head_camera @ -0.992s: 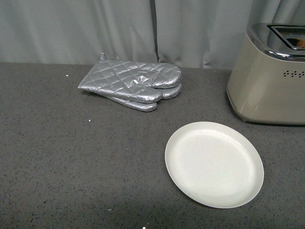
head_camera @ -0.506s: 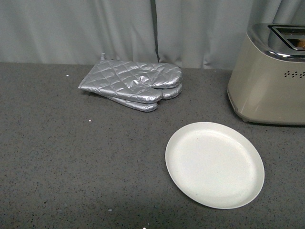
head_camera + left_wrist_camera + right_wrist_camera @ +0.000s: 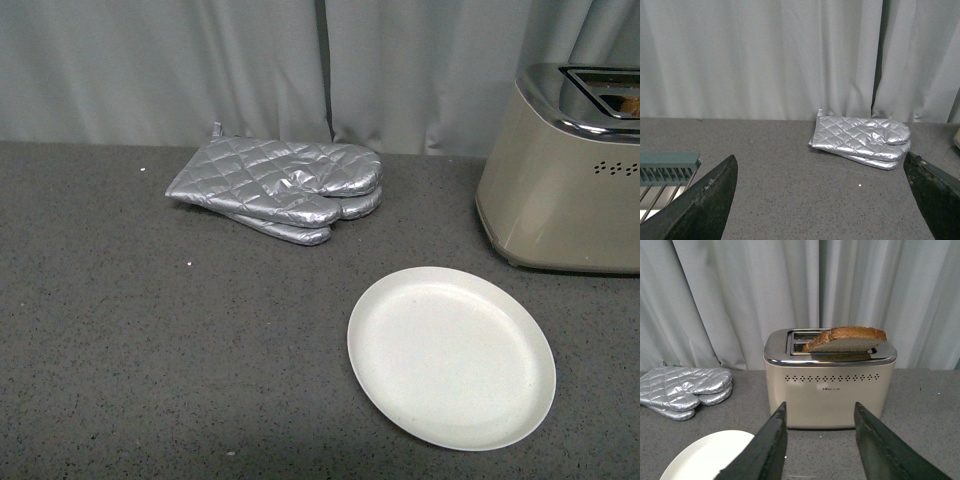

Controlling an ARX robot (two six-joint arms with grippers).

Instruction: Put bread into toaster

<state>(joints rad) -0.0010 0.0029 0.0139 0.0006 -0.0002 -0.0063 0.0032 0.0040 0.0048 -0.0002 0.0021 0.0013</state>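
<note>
Your right hand (image 3: pixel 820 440) is partly open and holds nothing, its dark fingers (image 3: pixel 765 450) apart in front of the boxy champagne-beige metal toaster (image 3: pixel 830 382). The tan, dark-crusted slice of bread (image 3: pixel 846 339) lies tilted across the chrome top (resting over the slots, not down inside). Your left hand (image 3: pixel 825 200) is wide open and empty above the grey speckled worktop (image 3: pixel 150 330), with the silver quilted oven mitts (image 3: pixel 280 185) and round white plate (image 3: pixel 450 355) untouched.
</note>
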